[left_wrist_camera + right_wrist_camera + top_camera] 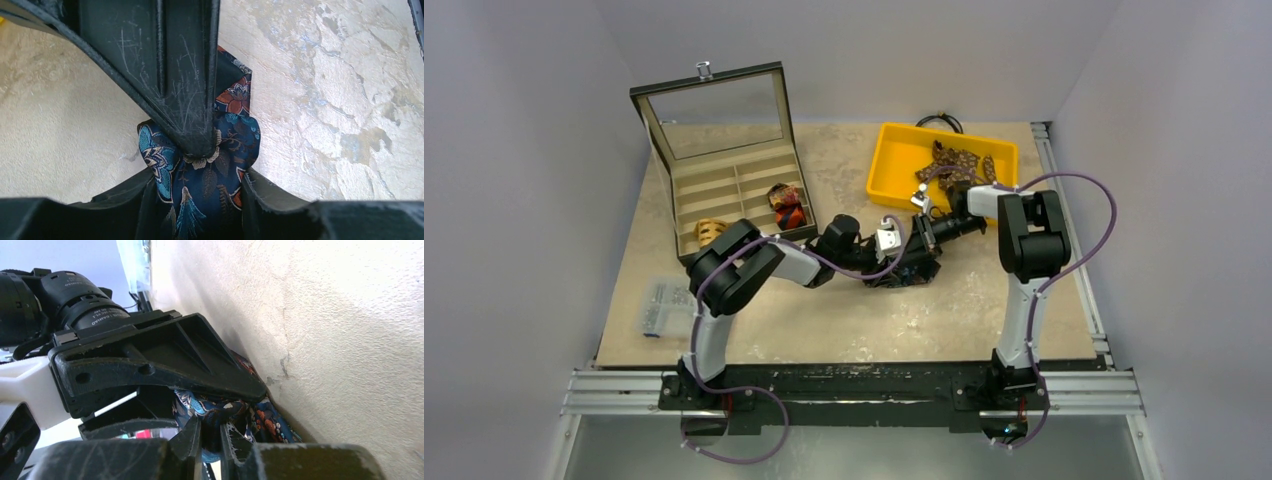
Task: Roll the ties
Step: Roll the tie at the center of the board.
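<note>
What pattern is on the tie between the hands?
The tie is dark navy with teal, orange and tan flowers; clearest in the left wrist view.

Left arm (724, 275), right arm (1029, 240): black joints, white links.
Purple cables (1113, 212) loop from the base rail (864, 388); fingers (185, 75) black, scratched, seemingly plastic.

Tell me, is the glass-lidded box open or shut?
Open. The box has its lid raised at the back, compartments exposed, a red-orange tie coil inside.
</note>
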